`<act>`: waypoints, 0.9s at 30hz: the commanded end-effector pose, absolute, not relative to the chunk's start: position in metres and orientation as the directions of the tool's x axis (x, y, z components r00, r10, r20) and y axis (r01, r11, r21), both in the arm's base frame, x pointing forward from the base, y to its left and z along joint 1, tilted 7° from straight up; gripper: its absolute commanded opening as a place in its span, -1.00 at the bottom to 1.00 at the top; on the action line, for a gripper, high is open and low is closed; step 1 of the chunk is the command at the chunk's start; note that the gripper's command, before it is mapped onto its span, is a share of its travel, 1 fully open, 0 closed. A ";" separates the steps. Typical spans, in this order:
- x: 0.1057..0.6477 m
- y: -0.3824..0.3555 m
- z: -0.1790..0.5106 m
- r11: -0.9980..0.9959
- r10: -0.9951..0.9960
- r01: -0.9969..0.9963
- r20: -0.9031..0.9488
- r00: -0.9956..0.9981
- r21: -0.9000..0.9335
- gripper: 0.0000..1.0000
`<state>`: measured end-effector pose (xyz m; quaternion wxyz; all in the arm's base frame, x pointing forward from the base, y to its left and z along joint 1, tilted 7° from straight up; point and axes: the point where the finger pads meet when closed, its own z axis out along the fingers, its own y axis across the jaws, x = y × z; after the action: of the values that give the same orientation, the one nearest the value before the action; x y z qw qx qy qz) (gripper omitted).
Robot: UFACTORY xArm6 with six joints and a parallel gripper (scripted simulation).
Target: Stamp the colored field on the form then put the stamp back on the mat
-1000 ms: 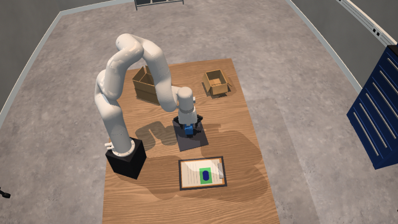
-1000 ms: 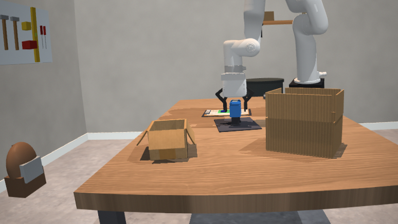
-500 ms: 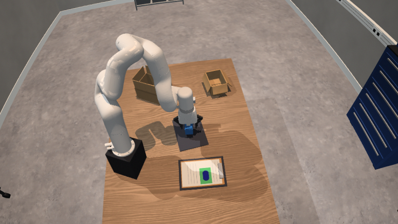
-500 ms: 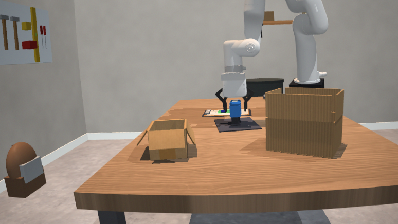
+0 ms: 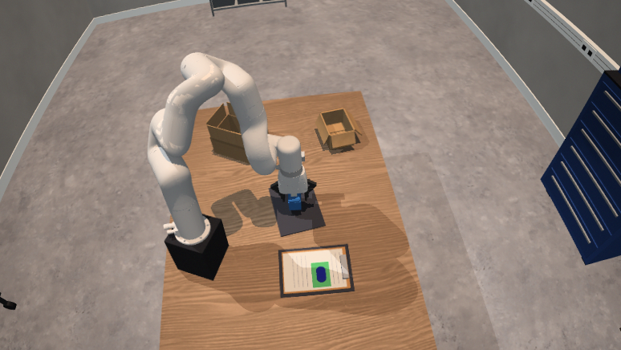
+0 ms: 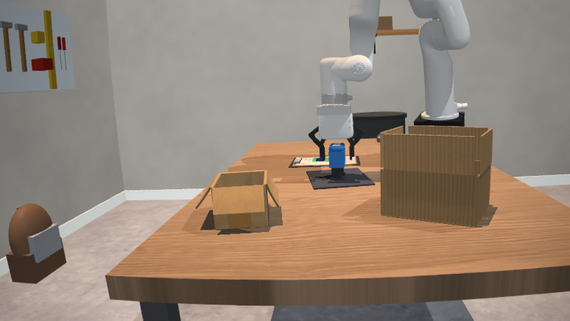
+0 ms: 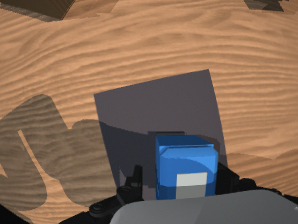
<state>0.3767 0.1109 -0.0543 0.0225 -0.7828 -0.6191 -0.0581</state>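
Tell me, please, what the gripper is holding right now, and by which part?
Nothing: the gripper is open, its fingers apart on either side of the blue stamp, which stands upright on the mat.

This looks like a workshop. A tool board (image 6: 35, 49) with hammers hangs on the wall, a big blue drawer cabinet (image 5: 586, 173) stands nearby, and the floor (image 5: 108, 130) is bare concrete.
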 end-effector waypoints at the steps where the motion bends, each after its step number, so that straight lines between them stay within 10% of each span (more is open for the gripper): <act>1: 0.378 0.111 -0.053 -0.233 0.967 0.972 0.120 0.226 0.039 0.73; 27: 0.372 0.102 0.036 -0.233 0.967 0.972 0.120 0.226 0.039 0.73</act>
<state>0.3710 0.1009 0.0335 0.0228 -0.7826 -0.6192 -0.0594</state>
